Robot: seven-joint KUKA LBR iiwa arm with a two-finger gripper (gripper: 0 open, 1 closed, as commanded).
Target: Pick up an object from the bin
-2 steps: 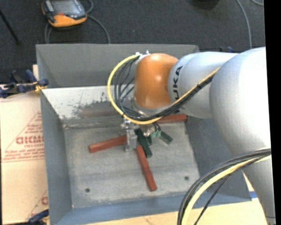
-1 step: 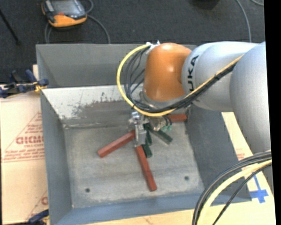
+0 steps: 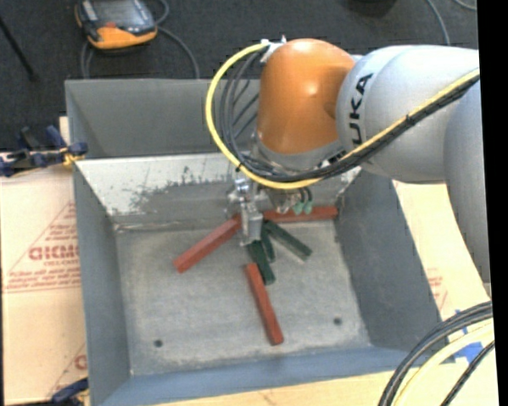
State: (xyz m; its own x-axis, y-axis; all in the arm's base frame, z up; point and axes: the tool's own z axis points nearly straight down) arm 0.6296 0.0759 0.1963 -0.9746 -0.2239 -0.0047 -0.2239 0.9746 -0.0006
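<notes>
Camera view: reaches in from 3 o'clock, with the hand low at 12 o'clock of the grey bin floor. Cannot tell how far open, nor whether anything is gripped. Stands just above a dark green stick. Slanted red stick at its 8 o'clock, lower red stick at 6 o'clock.

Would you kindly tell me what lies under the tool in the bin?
Under the tool, the upper end of a red stick and two dark green sticks meet; the tool covers where they cross.
</notes>
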